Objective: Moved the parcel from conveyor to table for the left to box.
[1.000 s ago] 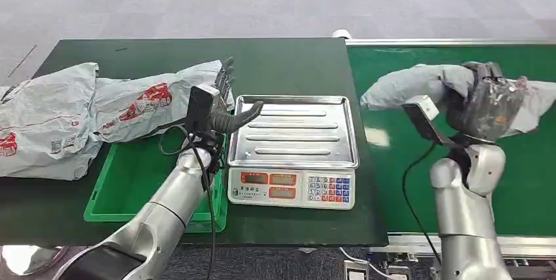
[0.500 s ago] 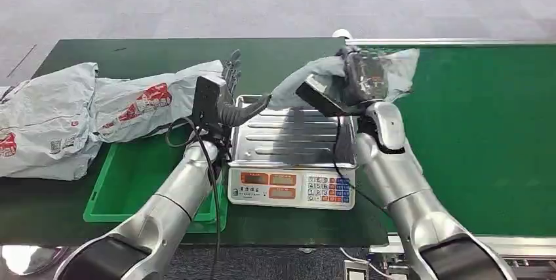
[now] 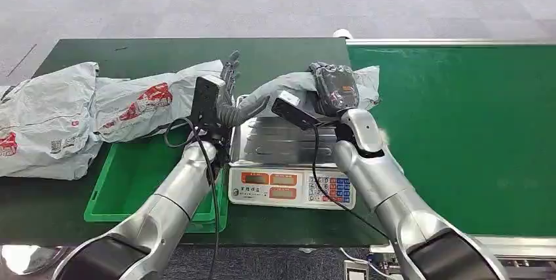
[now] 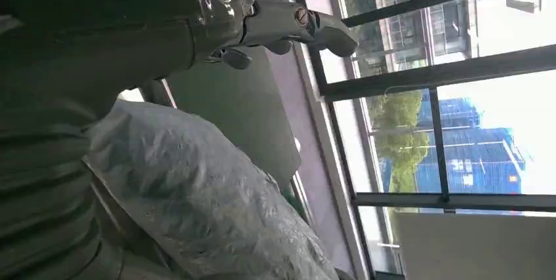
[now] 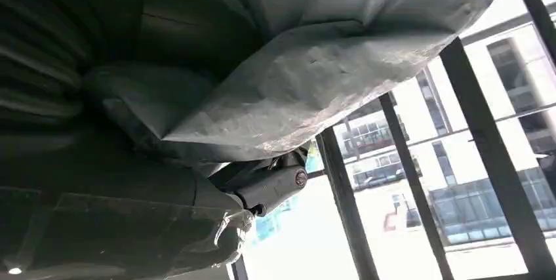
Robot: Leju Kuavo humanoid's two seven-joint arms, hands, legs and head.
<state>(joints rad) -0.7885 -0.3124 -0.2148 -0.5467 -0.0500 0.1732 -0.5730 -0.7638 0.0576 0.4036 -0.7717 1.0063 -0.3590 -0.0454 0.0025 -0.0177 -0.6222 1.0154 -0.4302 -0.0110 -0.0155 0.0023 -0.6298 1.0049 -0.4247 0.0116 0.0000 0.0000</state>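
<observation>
My right hand grips a grey plastic parcel and holds it over the far edge of the scale's steel tray. The parcel's crumpled grey skin drapes over the right hand's dark fingers in the right wrist view. My left hand stands open and upright at the tray's left rim, its thumb reaching toward the parcel's left end. Beside the left hand's fingers, the left wrist view has a grey parcel.
A green bin sits at the table's front left, under my left forearm. Two larger grey bags with red print lie on the dark table at left. The scale's keypad faces me. The green conveyor belt runs along the right.
My right arm swung left from the conveyor, carrying the parcel to above the scale's far edge. My left hand stayed nearly still.
</observation>
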